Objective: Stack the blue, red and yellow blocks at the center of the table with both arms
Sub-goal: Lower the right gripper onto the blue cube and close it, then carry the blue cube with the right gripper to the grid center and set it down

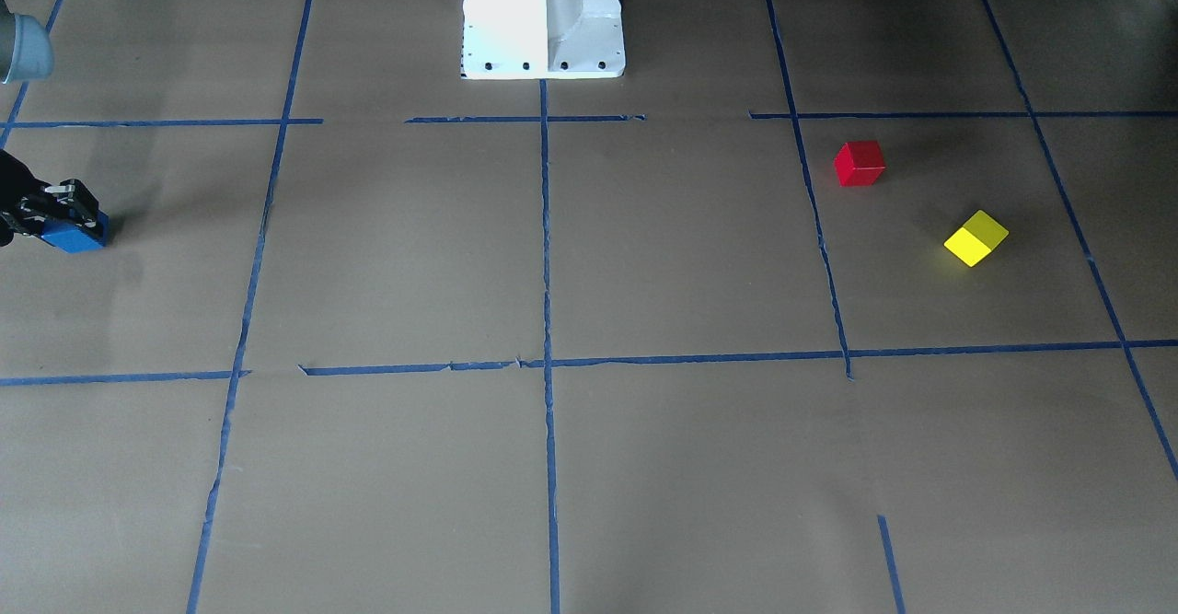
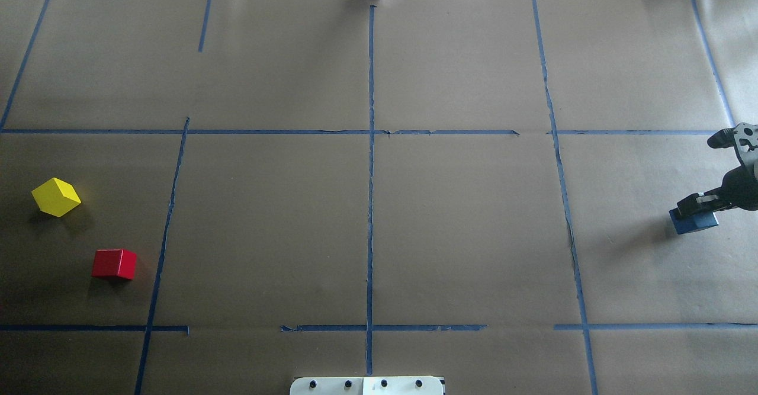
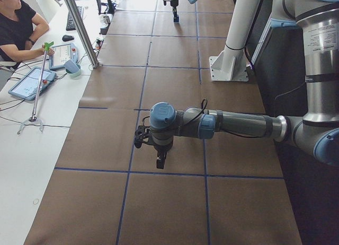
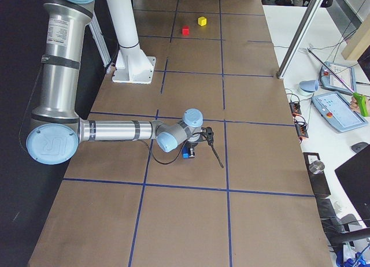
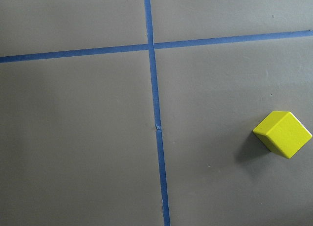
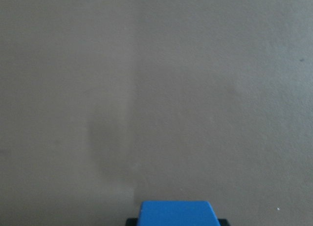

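My right gripper (image 2: 699, 204) is shut on the blue block (image 2: 694, 221) at the table's far right, low over the paper; both also show in the front view, the gripper (image 1: 63, 214) above the block (image 1: 75, 235). The right wrist view shows the blue block (image 6: 176, 212) at the bottom edge. The red block (image 2: 114, 264) and the yellow block (image 2: 56, 196) lie apart at the far left. The left wrist view shows the yellow block (image 5: 283, 134) at its right. My left gripper (image 3: 159, 163) shows only in the left side view; I cannot tell whether it is open.
Brown paper with blue tape lines (image 2: 371, 205) covers the table. The white robot base (image 1: 543, 16) stands at the table's robot side. An operator (image 3: 18, 27) sits at a side desk with tablets, off the table.
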Robot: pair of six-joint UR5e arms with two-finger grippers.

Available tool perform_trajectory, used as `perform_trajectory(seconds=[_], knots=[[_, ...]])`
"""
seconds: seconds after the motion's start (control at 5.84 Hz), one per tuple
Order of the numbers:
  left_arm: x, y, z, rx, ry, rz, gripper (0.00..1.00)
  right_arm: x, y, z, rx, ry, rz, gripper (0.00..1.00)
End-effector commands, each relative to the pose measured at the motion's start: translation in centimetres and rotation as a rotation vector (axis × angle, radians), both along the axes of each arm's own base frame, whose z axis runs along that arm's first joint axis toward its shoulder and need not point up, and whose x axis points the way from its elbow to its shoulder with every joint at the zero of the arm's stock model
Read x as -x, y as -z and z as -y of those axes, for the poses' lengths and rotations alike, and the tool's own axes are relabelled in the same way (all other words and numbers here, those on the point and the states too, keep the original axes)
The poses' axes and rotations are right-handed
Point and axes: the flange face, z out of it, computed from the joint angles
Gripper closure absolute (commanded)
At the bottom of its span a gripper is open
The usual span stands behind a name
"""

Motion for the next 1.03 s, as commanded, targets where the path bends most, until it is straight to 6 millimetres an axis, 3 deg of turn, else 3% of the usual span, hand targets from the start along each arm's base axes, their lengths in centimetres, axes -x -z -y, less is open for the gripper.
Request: perform_trajectory(seconds=[0.0,0.17,0.34,0.51,0.68,0.86], knots=[[-0.1,0.3,0.0,-0.002,-0.001,-0.03,0.0,3.3,9.1,3.0,-0.011,-0.056,0.079,1.0],[-0.1,0.3,0.0,-0.003,-0.001,-0.028,0.0,10.2,16.8,5.7,0.065,-0.077,0.117,1.0],[-0.1,0.3,0.0,-0.003,-0.001,-0.028,0.0,16.0,23.7,7.0,0.139,-0.082,0.113,1.0],[-0.2,0.3,0.0,-0.001,-0.003,-0.028,0.0,22.2,30.2,6.5,0.122,-0.063,0.06,1.0],[-0.2,0.4,0.1,-0.004,-0.002,-0.03,0.0,27.1,36.1,7.2,0.146,-0.092,0.042,1.0],[-0.2,0.7,0.3,-0.016,-0.007,-0.028,0.0,32.9,38.5,7.1,0.166,-0.163,0.004,1.0]])
